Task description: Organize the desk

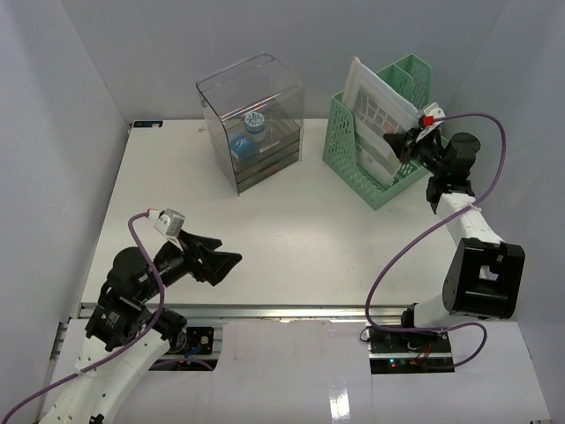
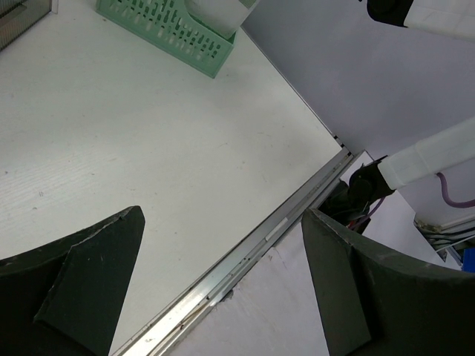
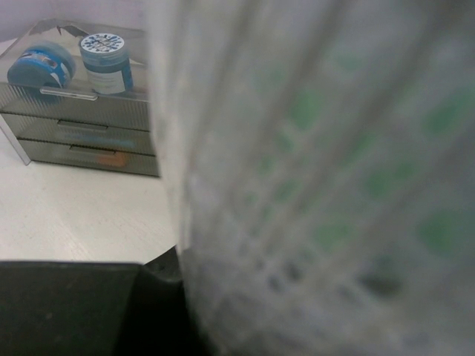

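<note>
The white desk (image 1: 291,230) has a metal rail (image 1: 265,311) along its front edge. My left gripper (image 1: 225,268) is open and empty, high above the desk's front left part. In the left wrist view it (image 2: 223,215) hangs over the rail (image 2: 260,245). My right gripper (image 1: 408,141) is at the back right, shut on a white booklet (image 1: 375,110) that stands tilted in the green mesh file rack (image 1: 371,181). In the right wrist view the blurred booklet (image 3: 312,185) fills most of the frame beside one dark finger (image 3: 159,274).
A clear smoky drawer box (image 1: 256,115) stands at the back centre with two blue jars (image 1: 247,132) on its drawers; it also shows in the right wrist view (image 3: 82,141). White walls enclose the desk on three sides. The rack (image 2: 171,30) shows in the left wrist view.
</note>
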`<state>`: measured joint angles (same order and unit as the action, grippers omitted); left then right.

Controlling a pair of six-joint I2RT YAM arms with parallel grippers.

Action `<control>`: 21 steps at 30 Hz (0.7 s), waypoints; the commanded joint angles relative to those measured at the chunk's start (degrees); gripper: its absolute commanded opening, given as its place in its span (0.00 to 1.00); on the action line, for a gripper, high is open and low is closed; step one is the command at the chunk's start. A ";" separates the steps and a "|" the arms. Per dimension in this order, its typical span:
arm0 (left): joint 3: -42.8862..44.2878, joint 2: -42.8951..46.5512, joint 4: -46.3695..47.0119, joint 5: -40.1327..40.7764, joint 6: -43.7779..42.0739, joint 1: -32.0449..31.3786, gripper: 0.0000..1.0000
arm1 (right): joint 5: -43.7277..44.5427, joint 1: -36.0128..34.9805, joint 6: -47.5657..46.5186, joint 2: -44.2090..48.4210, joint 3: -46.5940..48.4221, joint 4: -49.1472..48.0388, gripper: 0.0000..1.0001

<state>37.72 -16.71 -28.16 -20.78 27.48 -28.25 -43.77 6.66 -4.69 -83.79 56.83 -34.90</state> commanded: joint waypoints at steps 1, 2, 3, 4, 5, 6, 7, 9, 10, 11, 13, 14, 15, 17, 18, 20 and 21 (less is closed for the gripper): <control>-0.72 -1.29 1.80 -0.23 0.82 0.13 0.98 | -0.48 -0.15 -0.32 -0.04 -2.28 -8.97 0.08; -0.64 -1.56 1.87 -0.23 0.85 0.13 0.98 | 0.24 -0.15 -0.43 -0.06 -2.55 -8.28 0.08; -0.56 -1.85 1.95 -0.23 0.89 0.13 0.98 | 1.02 -0.15 -0.55 -0.06 -2.79 -7.49 0.08; -0.50 -1.96 2.06 -0.27 0.99 0.13 0.98 | 1.68 -0.15 -0.84 -0.10 -2.90 -6.58 0.08; -0.48 -2.01 2.17 -0.31 1.12 0.14 0.98 | 2.28 -0.15 -1.20 -0.15 -2.95 -5.71 0.08; -0.60 -2.01 2.29 -0.25 1.30 0.20 0.98 | 2.78 -0.15 -1.70 -0.15 -2.95 -5.21 0.10; -0.63 -1.96 2.43 -0.18 1.61 0.21 0.98 | 3.32 -0.15 -2.13 -0.20 -2.84 -4.08 0.18; -0.78 -1.85 2.57 -0.07 2.08 0.14 0.98 | 4.19 -0.15 -2.56 -0.16 -2.11 -1.42 0.39; -0.80 -1.77 2.59 -0.06 2.26 0.13 0.98 | 4.74 -0.15 -2.79 -0.15 -1.55 0.20 0.50; -0.80 -1.49 2.59 0.07 2.48 0.13 0.98 | 5.94 -0.11 -3.25 0.41 -0.09 2.92 0.65; -0.69 -1.09 2.49 0.32 2.96 0.13 0.98 | 7.72 0.04 -4.29 1.90 2.62 11.28 0.86; -0.58 -0.92 2.43 0.44 3.13 0.13 0.98 | 8.45 0.09 -5.14 3.20 3.59 14.70 0.89; -0.50 -0.83 2.28 0.56 3.23 0.13 0.98 | 9.09 0.16 -5.63 5.04 4.03 18.02 0.90; -0.11 -0.78 1.89 0.73 3.45 0.13 0.98 | 11.02 0.37 -6.45 9.75 3.49 22.18 0.90; 0.07 -0.84 1.49 0.91 3.51 0.13 0.98 | 11.52 0.43 -7.10 12.42 3.07 24.74 0.90; 0.33 -0.78 0.62 1.04 3.71 0.21 0.98 | 11.91 0.81 -8.83 16.99 1.51 29.28 0.90; 0.61 -0.59 0.10 1.12 4.01 0.18 0.98 | 11.93 1.06 -10.24 20.09 -0.04 31.87 0.90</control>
<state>37.10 -17.86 -26.80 -20.31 30.39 -28.25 -34.14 6.98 -10.22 -74.12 57.26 -12.96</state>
